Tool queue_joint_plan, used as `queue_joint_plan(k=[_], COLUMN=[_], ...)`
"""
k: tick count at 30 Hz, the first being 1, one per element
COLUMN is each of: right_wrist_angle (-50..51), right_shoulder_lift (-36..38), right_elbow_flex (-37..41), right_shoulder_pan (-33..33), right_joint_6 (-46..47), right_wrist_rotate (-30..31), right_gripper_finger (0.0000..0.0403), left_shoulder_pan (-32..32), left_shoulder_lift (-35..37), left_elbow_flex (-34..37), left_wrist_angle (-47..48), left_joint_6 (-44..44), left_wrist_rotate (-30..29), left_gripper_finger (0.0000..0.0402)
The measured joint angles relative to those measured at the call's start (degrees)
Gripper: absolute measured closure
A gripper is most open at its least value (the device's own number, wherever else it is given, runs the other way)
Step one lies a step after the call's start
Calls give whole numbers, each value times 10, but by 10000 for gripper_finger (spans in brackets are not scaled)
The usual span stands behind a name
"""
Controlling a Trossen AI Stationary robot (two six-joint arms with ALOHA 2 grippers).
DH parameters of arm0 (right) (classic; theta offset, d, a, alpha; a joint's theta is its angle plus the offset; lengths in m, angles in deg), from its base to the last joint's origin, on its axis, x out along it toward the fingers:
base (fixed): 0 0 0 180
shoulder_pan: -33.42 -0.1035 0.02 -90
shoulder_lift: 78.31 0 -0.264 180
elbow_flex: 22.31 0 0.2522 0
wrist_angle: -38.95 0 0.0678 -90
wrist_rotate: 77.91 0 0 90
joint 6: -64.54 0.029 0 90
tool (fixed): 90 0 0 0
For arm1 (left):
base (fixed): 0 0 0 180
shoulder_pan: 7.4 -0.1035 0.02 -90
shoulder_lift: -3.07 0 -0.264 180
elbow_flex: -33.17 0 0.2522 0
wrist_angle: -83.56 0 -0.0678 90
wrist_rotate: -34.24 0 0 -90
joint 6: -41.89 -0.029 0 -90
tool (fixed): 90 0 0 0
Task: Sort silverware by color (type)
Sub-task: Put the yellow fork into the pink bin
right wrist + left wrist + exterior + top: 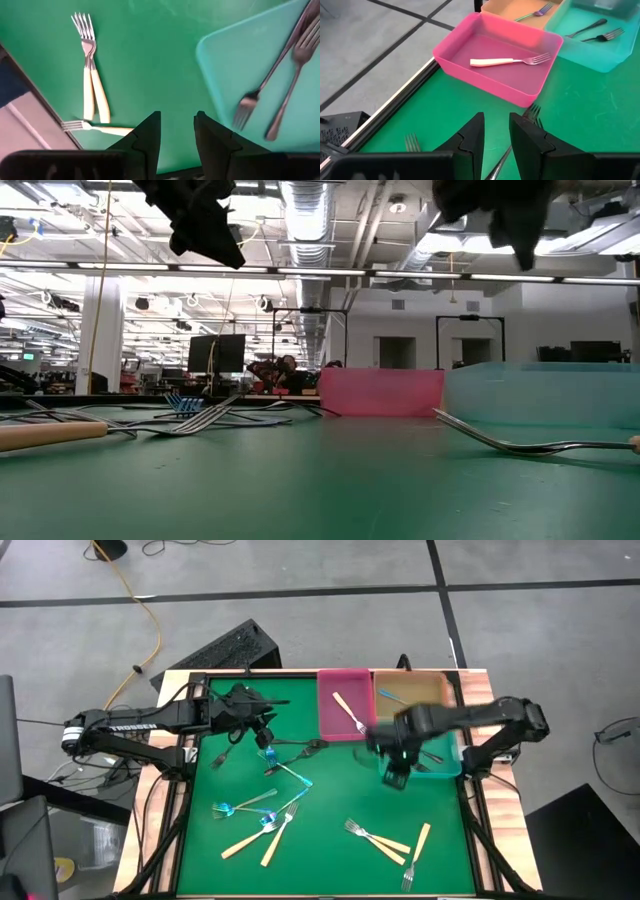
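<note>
Forks lie scattered on the green mat (pixel 330 795): tan-handled ones (pixel 378 841) near the near edge, blue ones (pixel 287 769) and dark ones (pixel 300 749) toward the left. The pink tray (pixel 345 705) holds a tan-handled fork (pixel 510 61), the orange tray (pixel 412 690) a blue fork (pixel 536 12), and the teal tray (pixel 250 55) two dark forks (pixel 285 55). My left gripper (pixel 258 727) hovers open above a dark fork (pixel 506 152) near the pink tray. My right gripper (pixel 392 768) hangs open beside the teal tray's left edge and holds nothing.
The pink and orange trays stand side by side along the mat's far right part, with the teal tray in front of the orange one. A raised frame (pixel 185 790) borders the mat. A dark keyboard-like object (pixel 225 648) lies beyond the table's far left corner. The middle of the mat between the fork clusters is bare.
</note>
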Motion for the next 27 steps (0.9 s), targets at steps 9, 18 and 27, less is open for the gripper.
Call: queue_joint_plan(k=[9,18,27], right_wrist_angle=[-8,-1,-134], right_shoulder_lift=[-6,-6,-7], right_elbow_flex=[0,9,115], right_shoulder_pan=[-182,-334,-384], right_joint_6=[502,878,947], right_wrist_rotate=[52,102,75], right_gripper_finger=[264,264,246], left_shoulder_pan=[0,0,0], left_shoulder_lift=[0,0,0], left_elbow_flex=[0,0,0], left_wrist_angle=[0,-2,-2], left_joint_6=[-1,-17,-17], left_wrist_rotate=[2,9,9], left_gripper_finger=[326,326,326])
